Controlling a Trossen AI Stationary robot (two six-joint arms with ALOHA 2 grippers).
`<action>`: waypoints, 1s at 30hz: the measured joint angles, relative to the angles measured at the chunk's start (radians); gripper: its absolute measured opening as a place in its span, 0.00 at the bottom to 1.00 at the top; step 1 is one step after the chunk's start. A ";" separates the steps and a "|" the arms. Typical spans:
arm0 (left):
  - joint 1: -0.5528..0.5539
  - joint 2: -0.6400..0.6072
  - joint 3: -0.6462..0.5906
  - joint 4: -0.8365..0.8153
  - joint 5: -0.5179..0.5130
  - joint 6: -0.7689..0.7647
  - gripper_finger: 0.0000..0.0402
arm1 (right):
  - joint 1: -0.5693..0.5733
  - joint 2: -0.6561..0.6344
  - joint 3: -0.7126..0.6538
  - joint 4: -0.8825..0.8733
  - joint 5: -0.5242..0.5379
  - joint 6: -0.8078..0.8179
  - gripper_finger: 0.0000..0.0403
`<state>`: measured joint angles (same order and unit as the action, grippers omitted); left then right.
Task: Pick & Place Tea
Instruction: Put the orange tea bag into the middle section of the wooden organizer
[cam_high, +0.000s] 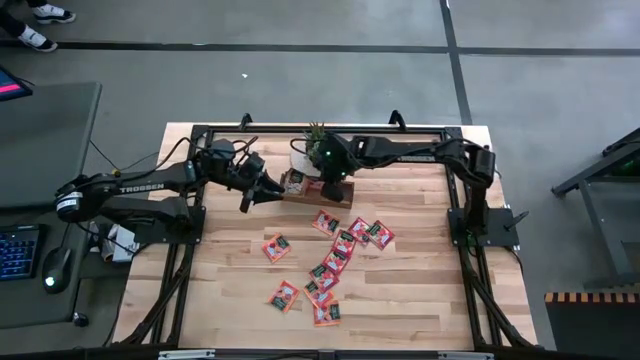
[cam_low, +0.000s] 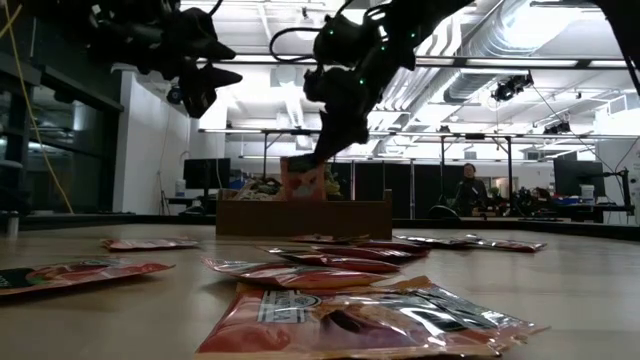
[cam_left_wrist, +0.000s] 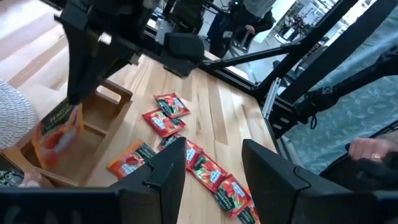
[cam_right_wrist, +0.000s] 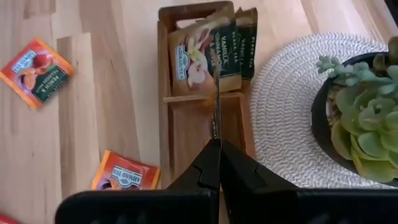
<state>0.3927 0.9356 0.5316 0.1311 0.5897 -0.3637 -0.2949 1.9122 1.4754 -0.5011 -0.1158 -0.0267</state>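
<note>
A lab: exposed ceiling ducts (cam_low: 520, 40), monitor-laden desks (cam_low: 570, 205), concrete floor (cam_high: 300, 90).

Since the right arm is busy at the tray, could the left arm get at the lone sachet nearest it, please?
Probably yes. The left end effector hovers open and empty, and that sachet lies flat on bare wood apart from the others, with nothing over it. The right end effector is shut on another sachet over the wooden tray.
</note>
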 joint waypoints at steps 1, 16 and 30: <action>0.000 0.000 0.000 0.000 0.004 0.000 0.39 | -0.001 0.005 0.000 0.000 0.000 0.000 0.00; 0.000 0.000 0.000 -0.002 0.006 0.000 0.39 | -0.028 0.021 -0.005 -0.027 -0.006 0.008 0.00; 0.000 0.000 0.000 -0.003 0.005 0.000 0.39 | -0.025 0.020 -0.096 0.031 -0.025 0.090 0.00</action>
<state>0.3927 0.9360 0.5320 0.1276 0.5949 -0.3637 -0.3202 1.9320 1.3796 -0.4703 -0.1408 0.0634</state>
